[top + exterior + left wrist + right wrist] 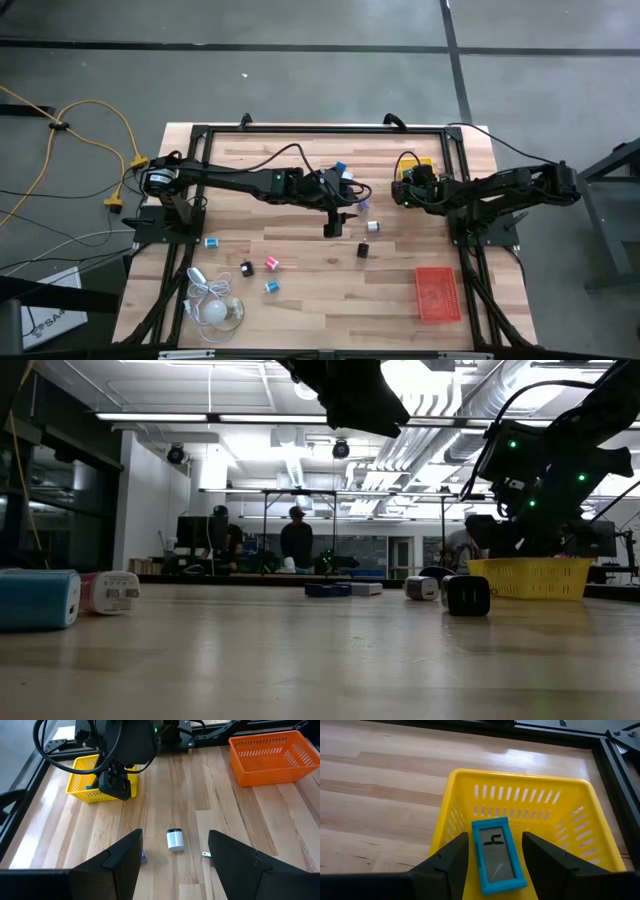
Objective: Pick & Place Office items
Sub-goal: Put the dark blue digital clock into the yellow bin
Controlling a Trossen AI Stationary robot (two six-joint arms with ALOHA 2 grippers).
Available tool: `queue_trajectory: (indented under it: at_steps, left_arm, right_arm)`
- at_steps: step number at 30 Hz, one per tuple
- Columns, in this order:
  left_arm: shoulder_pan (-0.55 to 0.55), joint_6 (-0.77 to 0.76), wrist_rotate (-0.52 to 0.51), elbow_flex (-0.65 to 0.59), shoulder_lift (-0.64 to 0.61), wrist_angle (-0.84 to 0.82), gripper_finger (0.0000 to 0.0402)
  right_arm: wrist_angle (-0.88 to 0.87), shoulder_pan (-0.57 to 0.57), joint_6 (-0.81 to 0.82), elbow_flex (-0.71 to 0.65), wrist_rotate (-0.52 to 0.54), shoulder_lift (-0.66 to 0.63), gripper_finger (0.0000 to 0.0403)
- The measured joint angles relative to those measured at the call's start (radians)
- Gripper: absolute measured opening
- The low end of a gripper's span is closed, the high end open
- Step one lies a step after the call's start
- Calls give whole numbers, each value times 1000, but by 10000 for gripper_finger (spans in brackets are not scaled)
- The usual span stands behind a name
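My right gripper (495,840) hangs open over the yellow tray (560,795) at the table's far right. A blue-framed flat item (496,854) lies in the tray between its fingers, with a narrow gap on each side. My left gripper (175,834) stands open above the table's middle, well clear of the wood. A small white item (175,841) lies on the table below and beyond its fingers. More small items lie loose on the wood: blue (211,242), black (246,268), pink (272,263), teal (271,287) and another black one (363,250).
An orange tray (437,293) stands at the near right. A white bulb-like thing with a coiled cord (215,310) lies at the near left. A blue piece (340,168) sits by the left arm's wrist. A black frame (300,128) runs along the table's edges.
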Motion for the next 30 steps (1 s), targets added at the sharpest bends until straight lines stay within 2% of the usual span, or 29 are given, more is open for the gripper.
queue_trajectory:
  at_steps: [6,13,22,30]
  left_arm:
    - [0,0,0,0,0,0,218]
    - [0,0,0,0,0,0,218]
    - [0,0,0,0,0,0,218]
    - [0,0,0,0,0,0,218]
  right_arm:
    - [-1,4,-1,0,65,-10,172]
    - [-2,4,-65,0,102,-97,172]
    - [-1,4,-187,0,126,-230,171]
    - [35,4,-303,0,104,-267,171]
